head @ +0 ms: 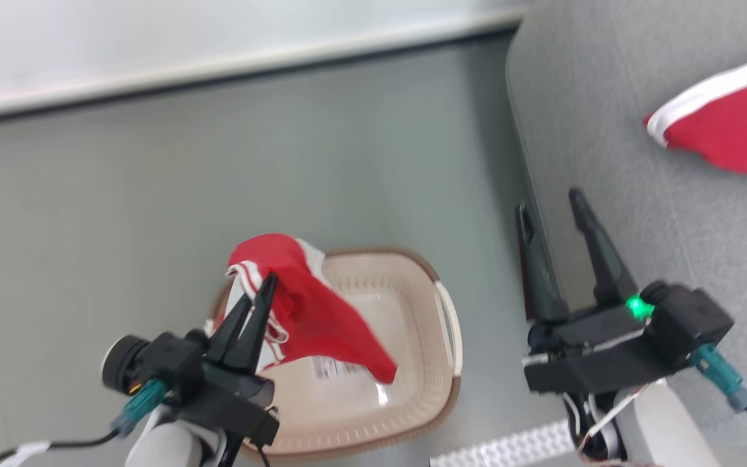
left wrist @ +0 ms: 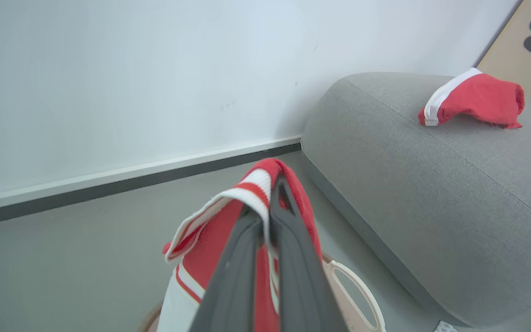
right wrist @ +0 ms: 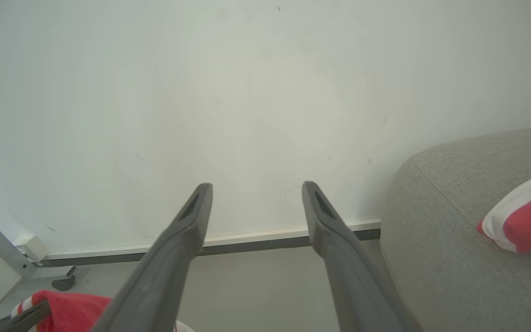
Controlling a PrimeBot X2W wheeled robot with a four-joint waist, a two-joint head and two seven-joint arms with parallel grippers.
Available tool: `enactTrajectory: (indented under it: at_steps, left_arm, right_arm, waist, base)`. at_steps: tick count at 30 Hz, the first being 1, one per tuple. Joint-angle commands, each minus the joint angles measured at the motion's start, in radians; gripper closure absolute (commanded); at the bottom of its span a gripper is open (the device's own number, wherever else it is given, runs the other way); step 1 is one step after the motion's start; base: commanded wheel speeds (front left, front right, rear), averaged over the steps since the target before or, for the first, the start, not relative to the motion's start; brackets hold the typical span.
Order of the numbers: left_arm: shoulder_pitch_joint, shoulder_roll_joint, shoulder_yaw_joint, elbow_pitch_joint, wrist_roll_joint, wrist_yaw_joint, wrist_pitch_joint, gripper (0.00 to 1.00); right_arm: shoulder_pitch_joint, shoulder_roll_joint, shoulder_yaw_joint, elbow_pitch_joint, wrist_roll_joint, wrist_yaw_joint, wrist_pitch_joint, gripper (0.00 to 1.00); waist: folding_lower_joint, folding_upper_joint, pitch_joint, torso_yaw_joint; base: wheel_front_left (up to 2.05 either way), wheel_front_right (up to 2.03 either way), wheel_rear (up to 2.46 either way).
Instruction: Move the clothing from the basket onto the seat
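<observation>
Down in the basket sits a barcode label, too blurred to read. Above it, the left gripper clamps a red garment. The right gripper has its fingers apart, and a second red garment lies on the seat.

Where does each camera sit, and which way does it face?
Head view: on the head, looking down at basket and sofa; shows the left gripper shut on a red garment and the right gripper open.
Left wrist view: on the left wrist, looking along its closed fingers toward wall and sofa.
Right wrist view: on the right wrist, facing the wall between its spread fingers.
Both wrist views share the other red garment on the sofa.
</observation>
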Motion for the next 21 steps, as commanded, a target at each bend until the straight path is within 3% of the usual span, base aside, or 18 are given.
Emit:
enactTrajectory:
  at_steps: [1, 9, 21]
  left_arm:
    - [0.048, -0.005, 0.031, -0.037, 0.017, -0.008, -0.006, 1.0]
    - [0.151, -0.021, 0.145, -0.162, 0.067, -0.034, -0.006, 1.0]
    - [0.162, -0.027, 0.213, -0.248, 0.101, -0.061, -0.006, 1.0]
  right_arm:
    - [0.033, -0.009, 0.009, 0.011, 0.012, 0.0, 0.0, 0.0]
    - [0.119, -0.023, 0.064, 0.06, 0.042, 0.0, 0.0, 0.0]
    - [0.189, -0.04, 0.116, 0.088, 0.076, 0.0, 0.0, 0.0]
  waist:
    - [0.0003, 0.0002, -0.16, 0.05]
    - [0.0003, 0.0002, -0.308, 0.038]
    - [0.0003, 0.0002, -0.447, 0.01]
  base:
    - [0.0, 0.0, 0.0]
    - [0.0, 0.0, 0.0]
    - [0.0, 0.0, 0.0]
